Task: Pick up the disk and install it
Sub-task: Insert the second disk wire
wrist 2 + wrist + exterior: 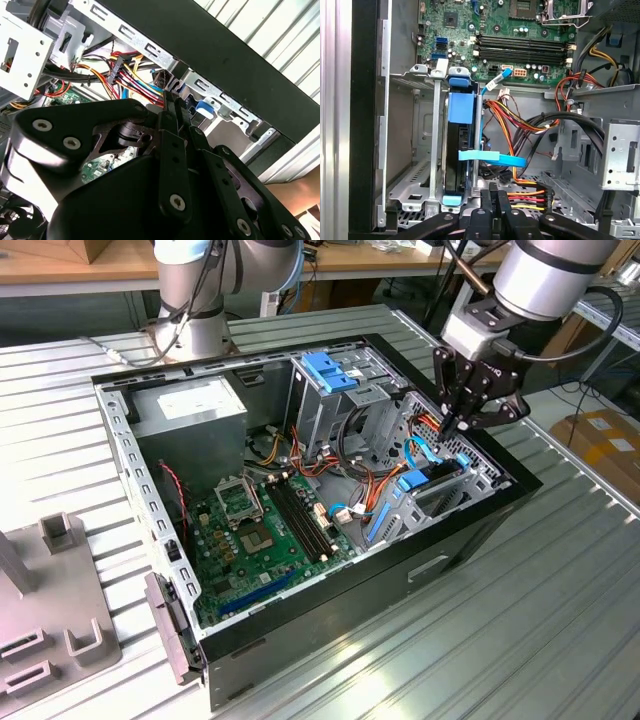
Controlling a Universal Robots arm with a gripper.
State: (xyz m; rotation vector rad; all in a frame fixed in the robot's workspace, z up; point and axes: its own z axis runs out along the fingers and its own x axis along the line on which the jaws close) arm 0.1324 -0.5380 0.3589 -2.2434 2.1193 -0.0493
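Note:
The disk (459, 107) stands on edge in the metal drive bay (405, 150) at the front of the open computer case (470, 540). Its blue carrier frame shows along the upper edge, and its dark body sits in the slot below. In the exterior view the disk's blue carrier (412, 481) is low in the bay on the exterior view's right. My gripper (456, 424) hovers just above that corner of the case, fingers nearly closed around the bundle of coloured power wires. In both wrist views the black fingertips (494, 201) (172, 102) sit at the bundle of coloured power wires (525, 195).
A flat blue cable (492, 159) crosses beside the disk. The motherboard (260, 525) lies on the case floor, with a grey power-supply box (190, 410) at the back and a tall drive cage with a blue latch (330, 370). A second arm's base (195, 300) stands behind. Grey fixtures (50, 610) sit on the exterior view's left.

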